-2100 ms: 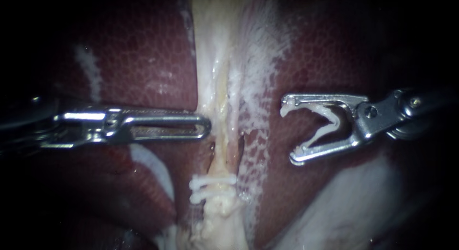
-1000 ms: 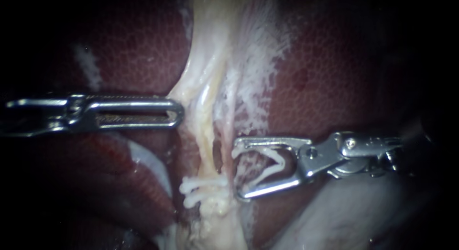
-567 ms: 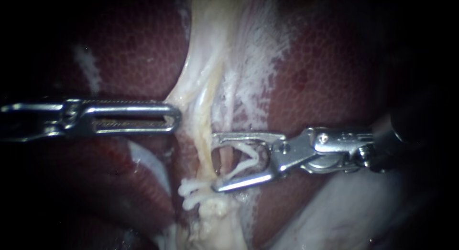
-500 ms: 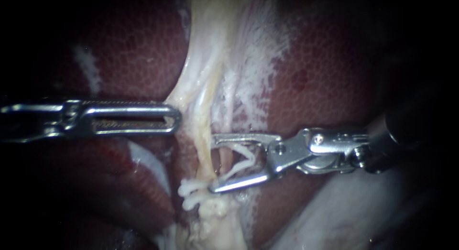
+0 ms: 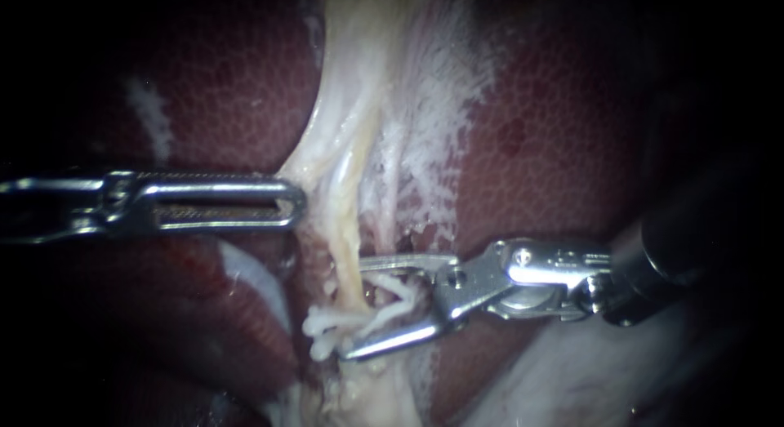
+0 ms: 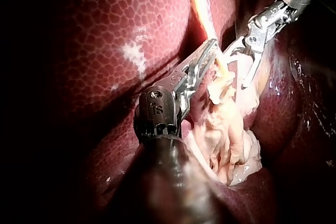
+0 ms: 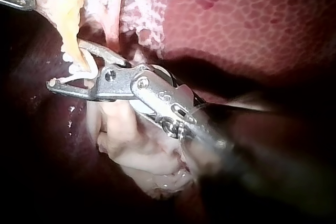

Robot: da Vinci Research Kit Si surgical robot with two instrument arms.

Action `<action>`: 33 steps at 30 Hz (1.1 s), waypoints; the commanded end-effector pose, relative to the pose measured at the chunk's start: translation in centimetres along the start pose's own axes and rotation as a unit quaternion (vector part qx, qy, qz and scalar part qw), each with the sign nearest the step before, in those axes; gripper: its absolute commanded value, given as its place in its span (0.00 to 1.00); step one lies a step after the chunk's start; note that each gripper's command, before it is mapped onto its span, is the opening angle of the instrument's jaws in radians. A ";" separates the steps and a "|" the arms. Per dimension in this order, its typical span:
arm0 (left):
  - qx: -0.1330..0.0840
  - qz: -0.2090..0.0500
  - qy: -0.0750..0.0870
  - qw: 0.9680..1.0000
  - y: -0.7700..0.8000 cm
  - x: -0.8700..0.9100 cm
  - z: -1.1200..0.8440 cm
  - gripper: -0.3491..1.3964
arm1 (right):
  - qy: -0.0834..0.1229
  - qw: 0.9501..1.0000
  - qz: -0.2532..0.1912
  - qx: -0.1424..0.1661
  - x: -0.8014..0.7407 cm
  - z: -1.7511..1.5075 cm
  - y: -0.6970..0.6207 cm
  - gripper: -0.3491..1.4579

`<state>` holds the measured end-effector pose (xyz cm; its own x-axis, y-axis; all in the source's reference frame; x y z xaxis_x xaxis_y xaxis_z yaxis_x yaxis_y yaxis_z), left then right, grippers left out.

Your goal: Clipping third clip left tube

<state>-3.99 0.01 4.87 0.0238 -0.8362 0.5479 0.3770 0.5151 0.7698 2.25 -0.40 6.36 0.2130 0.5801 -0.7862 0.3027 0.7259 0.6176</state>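
Observation:
A pale yellow tube (image 5: 351,239) runs down the middle between dark red lobes of liver (image 5: 229,84). Two white clips (image 5: 327,322) sit across it low down. My right instrument (image 5: 353,309) comes in from the right. Its jaws are open and carry a white V-shaped clip (image 5: 392,300). They straddle the tube at the level of the two clips. My left instrument (image 5: 296,203) has its slotted jaws shut on the pale tissue beside the tube and holds it drawn to the left. In the right wrist view the right instrument (image 7: 68,64) has the tube between its jaws.
Frayed white tissue (image 5: 433,125) lies right of the tube over the liver. A thinner pinkish strand (image 5: 394,182) runs beside the tube. Pale smooth tissue (image 5: 588,378) fills the lower right. In the left wrist view a lumpy pale stump (image 6: 231,140) lies beside the left instrument (image 6: 207,56).
My right instrument has moved from the right down and leftward, bringing its open jaws and clip around the tube at the level of the two clips. My left instrument has pulled the pale tissue to the left.

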 end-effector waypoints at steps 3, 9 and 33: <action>0.000 0.000 0.000 1.000 0.00 0.01 0.01 0.00 | 0.001 1.000 0.005 0.003 0.05 0.04 0.03 0.49; 0.000 0.000 0.000 1.000 0.00 0.01 0.01 0.00 | 0.002 1.000 0.008 -0.002 0.12 0.15 0.19 0.49; 0.000 0.000 0.000 1.000 -0.02 0.02 0.02 0.00 | 0.012 1.000 0.027 -0.001 0.70 0.00 0.50 0.45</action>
<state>-4.01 -0.02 4.87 0.0235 -0.8363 0.5478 0.3779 0.5147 0.7696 2.55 0.38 6.11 0.2065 0.6272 -0.7510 0.2903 0.6937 0.6592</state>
